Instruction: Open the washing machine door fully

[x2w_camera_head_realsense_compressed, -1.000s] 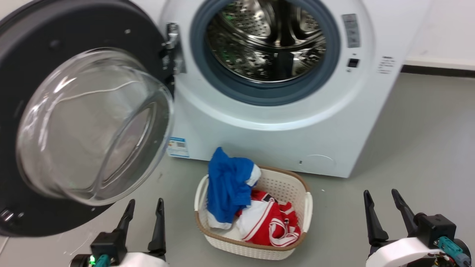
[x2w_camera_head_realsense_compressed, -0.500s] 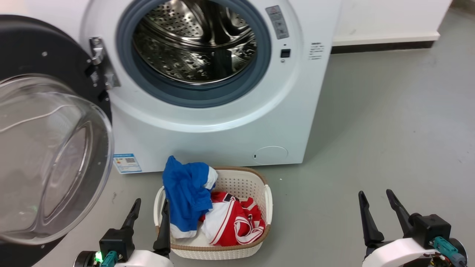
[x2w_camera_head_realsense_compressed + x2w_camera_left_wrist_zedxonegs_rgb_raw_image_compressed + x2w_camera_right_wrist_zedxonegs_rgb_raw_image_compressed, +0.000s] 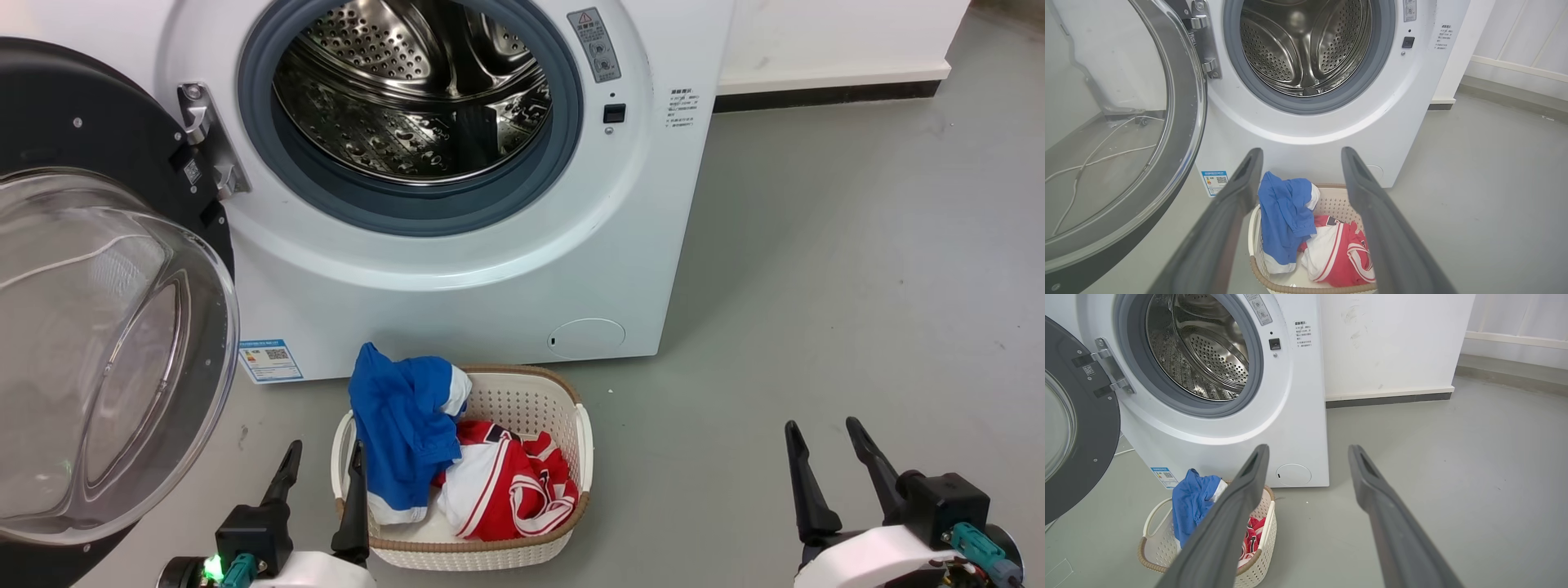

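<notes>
Hanging wide off the washing machine (image 3: pixel 457 302), door (image 3: pixel 90 351) clears the drum (image 3: pixel 416 90); left gripper (image 3: pixel 325 447) and right gripper (image 3: pixel 821 423) parked low, spread, empty

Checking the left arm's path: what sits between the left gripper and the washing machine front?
A white laundry basket holding blue and red clothes stands between the left gripper and the washing machine, as the left wrist view shows.
</notes>
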Controlling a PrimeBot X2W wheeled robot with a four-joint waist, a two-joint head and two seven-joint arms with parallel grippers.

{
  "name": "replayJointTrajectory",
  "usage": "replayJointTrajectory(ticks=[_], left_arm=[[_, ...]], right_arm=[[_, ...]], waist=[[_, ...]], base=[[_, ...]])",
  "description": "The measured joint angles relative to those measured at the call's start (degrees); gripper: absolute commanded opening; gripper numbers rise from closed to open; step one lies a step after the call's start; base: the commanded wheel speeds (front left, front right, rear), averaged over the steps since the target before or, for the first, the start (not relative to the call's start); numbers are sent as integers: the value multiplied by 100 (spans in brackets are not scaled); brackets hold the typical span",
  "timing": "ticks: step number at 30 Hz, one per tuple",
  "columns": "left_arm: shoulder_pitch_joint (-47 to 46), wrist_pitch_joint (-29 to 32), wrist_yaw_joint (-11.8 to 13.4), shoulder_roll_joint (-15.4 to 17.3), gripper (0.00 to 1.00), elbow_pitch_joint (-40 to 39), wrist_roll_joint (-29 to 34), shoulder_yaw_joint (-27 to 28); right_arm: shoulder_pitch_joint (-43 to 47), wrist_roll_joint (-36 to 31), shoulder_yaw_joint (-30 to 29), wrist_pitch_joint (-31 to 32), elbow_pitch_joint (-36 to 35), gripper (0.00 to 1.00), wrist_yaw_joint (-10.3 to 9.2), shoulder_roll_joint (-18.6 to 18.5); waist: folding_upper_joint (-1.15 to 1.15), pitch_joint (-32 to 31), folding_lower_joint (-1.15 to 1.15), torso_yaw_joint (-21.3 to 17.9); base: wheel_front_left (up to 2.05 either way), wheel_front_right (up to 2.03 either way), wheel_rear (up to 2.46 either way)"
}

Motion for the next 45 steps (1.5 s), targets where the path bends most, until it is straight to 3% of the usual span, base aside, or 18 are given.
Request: replayJointTrajectory(ticks=[9,10,14,45], left_arm=[[-1,1,0,-23,100,-30,7,35],[16,2,0,-25,0,9,4,33],[112,100,-3,-55,0,202,-141,64],[-107,846,-238,-91,0,122,-3261,356]], right_arm=[[0,13,18,-9,21,100,0,1],[10,13,18,-1,58,0,0,1],[97,163,19,37,196,0,0,1],[-121,3332,-180,635,220,0,-1,-26]], waist=[[0,26,0,29],[0,26,0,29],[0,26,0,35],[0,21,0,130]], base=[[0,0,0],[0,0,0],[0,0,0],[0,0,0]])
